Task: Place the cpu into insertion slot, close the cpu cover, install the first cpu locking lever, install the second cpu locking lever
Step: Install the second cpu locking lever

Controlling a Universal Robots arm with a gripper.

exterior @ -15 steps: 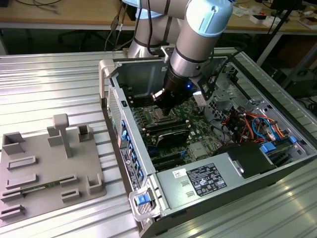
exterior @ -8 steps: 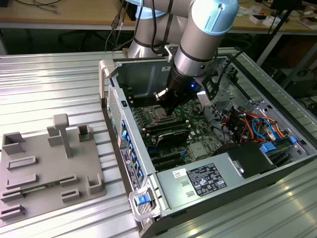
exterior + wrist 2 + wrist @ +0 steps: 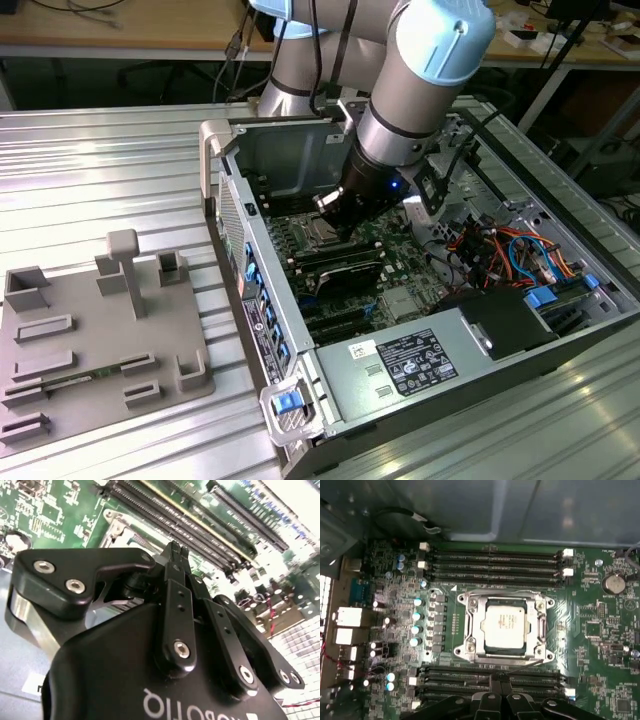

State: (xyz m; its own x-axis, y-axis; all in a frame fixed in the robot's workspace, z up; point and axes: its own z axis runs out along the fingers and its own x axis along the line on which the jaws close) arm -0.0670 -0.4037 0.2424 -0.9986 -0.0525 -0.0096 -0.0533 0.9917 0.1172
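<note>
1. One grey moulded fixture tray with raised posts and shallow pockets lies on the ribbed metal table at the exterior view's left, just beside the open computer case.
2. Moving rightward, the case lies on its side with the green motherboard exposed; a grey power supply box sits at its near end, and a bundle of orange and blue cables is at the exterior view's right.
3. Grey-and-pale-blue robot arm reaches down into the case from above; its black gripper hangs low over the socket area, near the board.
4. First wrist view: long narrow black memory slots run on both sides of the socket. Between them sits the small square insertion slot with its silver metal rim.
5. Small flat square cpu with silver-grey top lies seated in the slot, flat and squarely aligned.
6. Thin silver metal cpu cover lies down around the chip, its cut-out framing the metal top.
7. Thin wire locking lever lies along the socket edge nearest the gripper; whether it is latched, I cannot tell.
8. Gripper in the second wrist view: black fingertips pressed together with nothing between them, poised just above the memory slots beside the socket. Same closed tips in the first wrist view.
</note>
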